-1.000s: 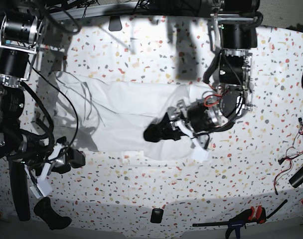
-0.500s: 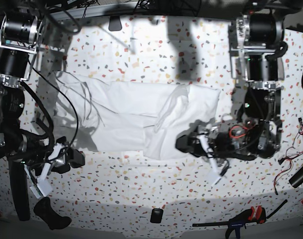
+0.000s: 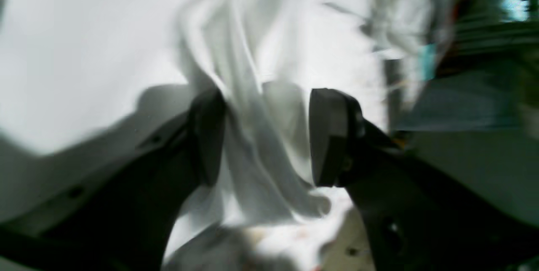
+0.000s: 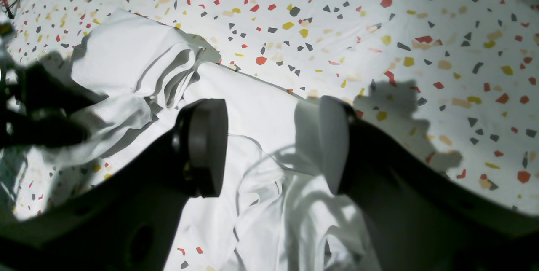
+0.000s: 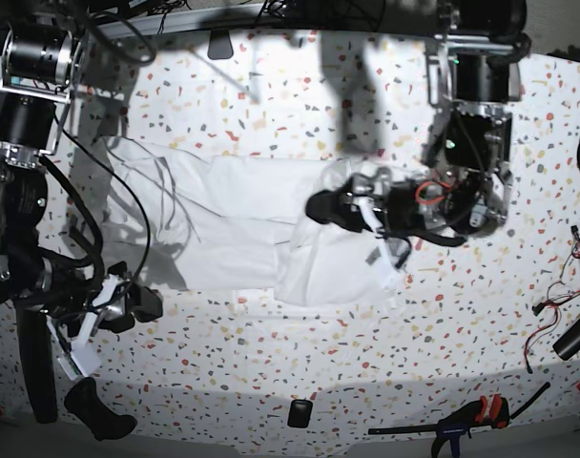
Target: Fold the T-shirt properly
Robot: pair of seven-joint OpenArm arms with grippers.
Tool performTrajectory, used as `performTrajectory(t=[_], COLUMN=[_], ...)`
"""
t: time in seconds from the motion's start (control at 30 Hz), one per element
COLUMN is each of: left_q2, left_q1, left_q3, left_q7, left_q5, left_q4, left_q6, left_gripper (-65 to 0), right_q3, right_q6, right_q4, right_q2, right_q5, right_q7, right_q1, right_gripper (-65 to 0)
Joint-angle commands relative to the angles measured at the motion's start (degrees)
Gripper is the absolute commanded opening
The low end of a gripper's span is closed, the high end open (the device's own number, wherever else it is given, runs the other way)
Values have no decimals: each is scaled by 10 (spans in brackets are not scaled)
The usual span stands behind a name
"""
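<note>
The white T-shirt [image 5: 228,215] lies crumpled across the speckled table [image 5: 271,363], with folds bunched at both ends. My left gripper [image 5: 324,208] hovers over its right part. In the blurred left wrist view its fingers [image 3: 332,136] stand apart, and a ridge of the T-shirt [image 3: 252,144] runs through the gap without being pinched. My right gripper [image 5: 135,307] is at the shirt's front left corner. Its fingers [image 4: 206,148] are open above wrinkled cloth of the T-shirt [image 4: 261,111], holding nothing.
A black and orange clamp [image 5: 471,420] and a small black block [image 5: 300,412] lie near the front edge. Red wires [image 5: 557,320] and a dark cylinder [image 5: 576,336] sit at the right edge. A black handle [image 5: 99,412] lies at the front left.
My left gripper swung from the shirt's front edge out to the right front, then back up over the shirt's right part. The right arm has stayed still.
</note>
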Motion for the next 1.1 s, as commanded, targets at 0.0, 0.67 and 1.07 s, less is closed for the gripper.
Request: performTrajectory(t=[0.0, 0.67, 1.07], left_q2=[14, 44, 27], left_q1=[-8, -81, -65], left_q3=[2, 38, 38], left_q7=[-5, -49, -117], left_q5=[-20, 71, 147], left_q4=[12, 12, 12], left_q6=[-2, -58, -58], left_gripper=[-345, -345, -345], right_q3=[4, 75, 108], right_q6=[5, -58, -33], right_q4=[10, -136, -238], right_q2=[8, 10, 35], right_q5=[12, -203, -167], right_q7=[12, -6, -6], right_q1=[16, 16, 8], right_gripper=[-310, -309, -309])
